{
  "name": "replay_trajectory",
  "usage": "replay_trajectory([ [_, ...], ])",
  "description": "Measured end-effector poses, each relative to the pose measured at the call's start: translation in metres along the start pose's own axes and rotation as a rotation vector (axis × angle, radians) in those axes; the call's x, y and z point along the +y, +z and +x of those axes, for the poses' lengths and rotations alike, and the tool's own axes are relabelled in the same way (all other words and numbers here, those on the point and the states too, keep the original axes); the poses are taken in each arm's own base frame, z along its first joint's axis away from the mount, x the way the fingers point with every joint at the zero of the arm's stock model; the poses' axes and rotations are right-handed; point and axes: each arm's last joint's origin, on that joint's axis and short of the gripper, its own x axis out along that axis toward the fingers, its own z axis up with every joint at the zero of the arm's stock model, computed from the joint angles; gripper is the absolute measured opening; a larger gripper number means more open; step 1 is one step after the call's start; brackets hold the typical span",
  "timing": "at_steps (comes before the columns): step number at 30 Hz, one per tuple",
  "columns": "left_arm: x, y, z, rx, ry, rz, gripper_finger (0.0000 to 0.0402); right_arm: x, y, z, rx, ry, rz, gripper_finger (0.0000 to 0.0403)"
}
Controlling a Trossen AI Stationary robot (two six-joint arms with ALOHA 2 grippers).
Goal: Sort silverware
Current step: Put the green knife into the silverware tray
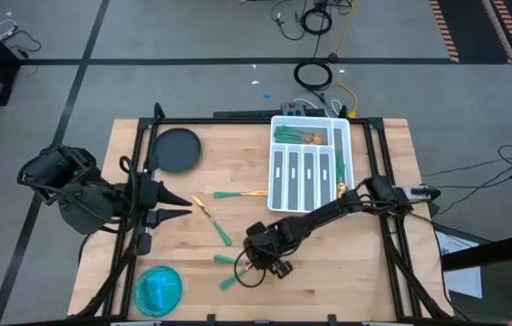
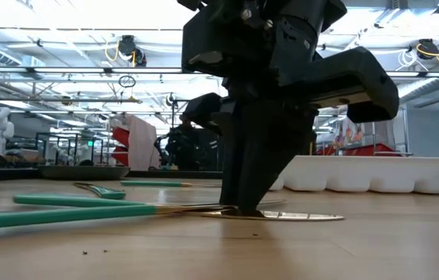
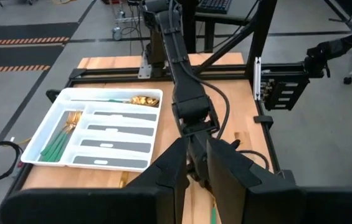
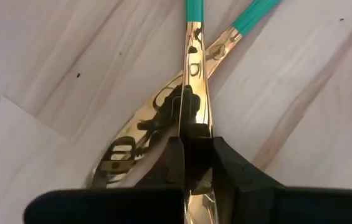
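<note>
At the table's [image 1: 328, 281] six o'clock edge, right hand [image 4: 195, 158] clenches a knife [image 4: 194, 81]; lifting trayward looks next.

place: robotics lab | evidence: taped concrete floor [image 1: 192, 36]; floor cables [image 1: 314, 72]; black frame [image 3: 260, 68]

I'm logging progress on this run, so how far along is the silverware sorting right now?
Partly done. Forks sit in the white tray's end compartment, and one more piece lies in a side slot. The right gripper is shut on a gold-bladed piece lying across another. Four pieces remain on the table. The left gripper waits at the left.
</note>
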Motion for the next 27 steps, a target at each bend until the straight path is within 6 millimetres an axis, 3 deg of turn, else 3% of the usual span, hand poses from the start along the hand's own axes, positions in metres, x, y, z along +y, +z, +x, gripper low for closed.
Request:
replay_trajectory([
  [7,0.0,0.0,0.0,0.0,0.0,0.0,0.0072,0.006,0.003,-0.009,-0.013,-0.018,0.024,0.0006],
  [19,0.0,0.0,0.0,-0.001,-0.001,0.001,0.0072,-0.014,0.008,-0.072,-0.136,-0.114,0.165,0.0007],
  [27,0.001,-0.001,0.0,0.001,0.02,0.013,0.0072,-0.028,0.006,-0.1,-0.192,-0.174,0.272,0.0004],
])
